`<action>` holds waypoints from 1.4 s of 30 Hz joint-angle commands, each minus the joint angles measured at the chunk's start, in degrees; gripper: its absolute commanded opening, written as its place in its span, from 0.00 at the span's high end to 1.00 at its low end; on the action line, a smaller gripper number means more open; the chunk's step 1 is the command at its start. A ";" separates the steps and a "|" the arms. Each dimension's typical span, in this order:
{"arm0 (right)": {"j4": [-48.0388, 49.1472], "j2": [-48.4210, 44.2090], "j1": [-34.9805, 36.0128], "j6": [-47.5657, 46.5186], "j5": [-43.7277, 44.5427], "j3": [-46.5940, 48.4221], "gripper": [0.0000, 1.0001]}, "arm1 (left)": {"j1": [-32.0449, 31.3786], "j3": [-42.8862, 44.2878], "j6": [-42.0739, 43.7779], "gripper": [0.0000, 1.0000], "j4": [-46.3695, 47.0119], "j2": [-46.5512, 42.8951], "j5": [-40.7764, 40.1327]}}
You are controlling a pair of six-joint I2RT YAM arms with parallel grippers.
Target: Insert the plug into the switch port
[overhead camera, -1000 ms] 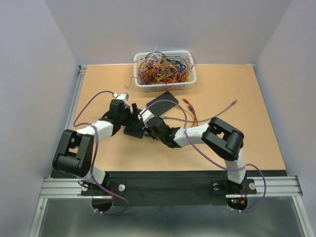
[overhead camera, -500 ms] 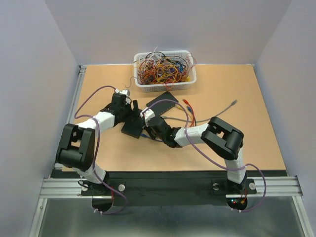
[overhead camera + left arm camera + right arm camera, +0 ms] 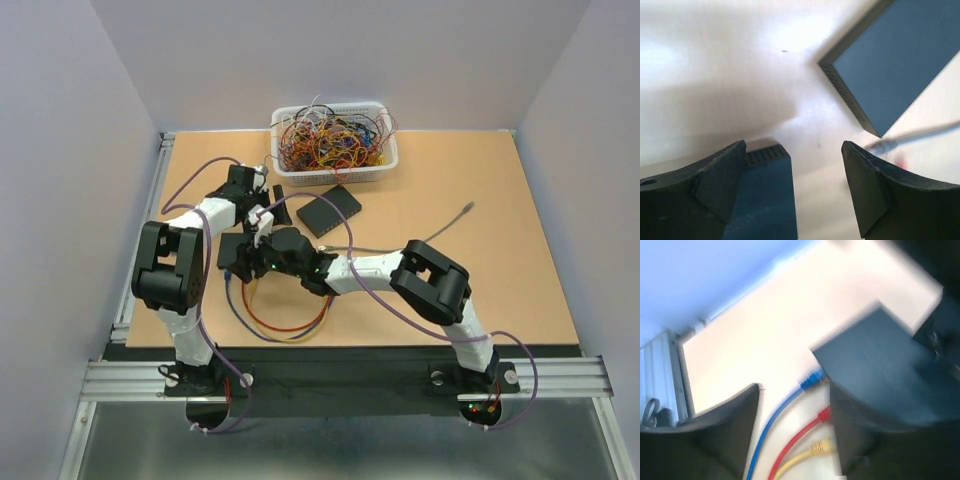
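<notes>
switch [image 3: 875, 365]: flat matte-black box, blurred, ports not discernible. it lies on the desk [image 3: 480, 290] left of centre, under the right wrist. blue plug [image 3: 812, 380] sits at its edge, red plug [image 3: 824, 414] and yellow plug [image 3: 821, 446] just beside; seating cannot be told. right pincer [image 3: 795, 390] wide open, gripping nothing. left pincer [image 3: 794, 150] wide open, empty, near a second box [image 3: 895, 60]. since earlier: switch and cables [image 3: 285, 328] dragged left; left arm swung farther back.

Black switch box [image 3: 329, 211], blue cable [image 3: 810, 381], red cable [image 3: 823, 414], yellow cable [image 3: 821, 446], white basket [image 3: 335, 176], tan table [image 3: 480, 280]
</notes>
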 commanded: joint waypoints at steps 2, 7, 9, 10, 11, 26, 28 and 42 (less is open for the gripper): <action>8.43 -2.77 0.25 -1.90 1.51 3.49 0.25 | 2.05 1.32 0.11 0.12 -6.44 -1.64 -0.32; 7.63 -8.30 0.25 -4.38 6.70 -4.85 0.17 | 2.49 0.70 -0.24 0.12 -6.44 -3.40 -2.87; 7.37 -11.80 0.25 -4.29 9.06 -8.02 0.17 | 2.40 1.05 -0.06 0.12 -6.88 -4.98 -4.19; 7.37 -13.39 0.25 -4.03 10.55 -9.87 0.17 | 2.49 1.14 0.11 0.12 -7.06 -5.77 -5.94; 7.28 -14.71 0.16 -3.77 11.87 -13.71 0.17 | 2.49 1.23 0.46 0.12 -7.14 -7.86 -6.65; -16.80 -22.20 0.25 -2.44 23.58 -22.54 0.21 | -3.31 -10.98 0.20 0.12 -6.44 -28.62 -14.03; -17.86 -20.01 0.25 -2.62 24.28 -21.66 0.22 | -5.94 -12.56 -0.32 0.12 -6.62 -30.47 -15.45; -22.87 -12.53 0.25 0.54 26.74 -18.15 0.71 | -18.69 -17.93 -9.11 0.12 -2.75 -31.97 -19.67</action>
